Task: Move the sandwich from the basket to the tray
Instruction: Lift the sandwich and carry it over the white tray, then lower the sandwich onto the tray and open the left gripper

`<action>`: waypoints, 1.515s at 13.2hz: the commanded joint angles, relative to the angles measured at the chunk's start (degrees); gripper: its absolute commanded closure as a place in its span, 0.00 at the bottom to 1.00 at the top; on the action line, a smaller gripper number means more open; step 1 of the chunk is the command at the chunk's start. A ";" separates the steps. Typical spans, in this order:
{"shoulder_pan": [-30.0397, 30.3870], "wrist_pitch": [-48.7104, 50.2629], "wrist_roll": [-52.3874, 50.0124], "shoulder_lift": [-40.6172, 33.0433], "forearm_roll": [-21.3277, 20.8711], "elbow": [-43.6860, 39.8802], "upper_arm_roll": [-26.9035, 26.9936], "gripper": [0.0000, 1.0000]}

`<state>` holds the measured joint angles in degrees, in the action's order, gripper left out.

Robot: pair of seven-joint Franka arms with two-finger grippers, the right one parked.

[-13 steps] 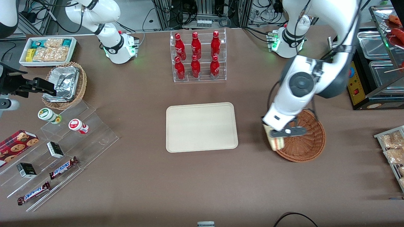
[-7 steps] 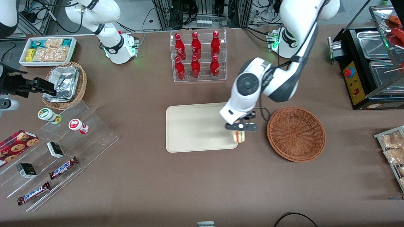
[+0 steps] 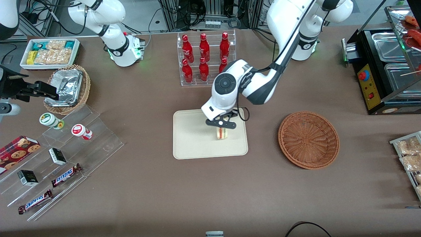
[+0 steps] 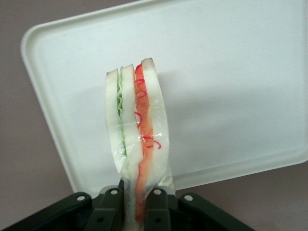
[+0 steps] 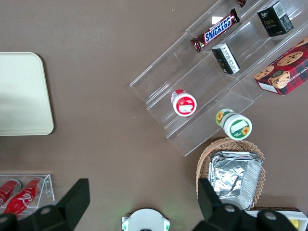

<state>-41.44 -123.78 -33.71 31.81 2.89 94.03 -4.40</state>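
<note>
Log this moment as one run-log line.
phase: carry | gripper: shut on sandwich, over tray | basket: empty | release: not yet

Sandwich (image 4: 137, 139) base hidden between the hand's (image 4: 137, 209) fingers; tray (image 4: 231, 57) cropped at the frame edge.

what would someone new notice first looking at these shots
Most striking is the left arm's gripper shut on a triangular white-bread sandwich with orange-red and green filling, held above the flat cream-beige plastic tray at mid-table. Next, the round reddish-brown wicker basket toward the working arm's end, and the clear rack of red bottles, farther from the front camera than the tray.
</note>
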 commanded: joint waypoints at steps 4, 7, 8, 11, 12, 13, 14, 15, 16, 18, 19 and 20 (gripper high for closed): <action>-3.38 -3.74 -2.33 5.27 0.80 -2.36 0.88 1.00; -3.30 -3.93 -2.24 5.98 0.80 -2.44 0.97 1.00; -3.03 -4.01 -1.98 6.33 0.71 -2.44 1.06 1.00; -2.86 -5.94 -1.89 7.73 0.54 -3.06 1.14 1.00; -2.86 -6.38 -1.98 8.44 0.62 -3.76 1.14 1.00; -2.86 -6.39 -2.06 9.05 0.54 -4.72 1.14 1.00; -2.94 -6.30 -2.33 9.41 0.62 -5.08 1.14 0.81; -2.86 -6.30 -2.33 9.32 0.62 -5.08 1.14 0.33; -2.86 -6.21 -2.33 8.97 0.45 -4.99 1.14 0.00; -2.07 -5.43 -2.50 7.31 0.88 -5.08 1.49 0.00; -0.93 -3.94 -2.50 5.65 0.97 -4.91 1.50 0.00; 0.03 -0.45 -2.50 3.63 0.97 -5.08 1.50 0.00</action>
<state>-43.29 -128.94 -35.75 39.05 3.03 89.39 -2.95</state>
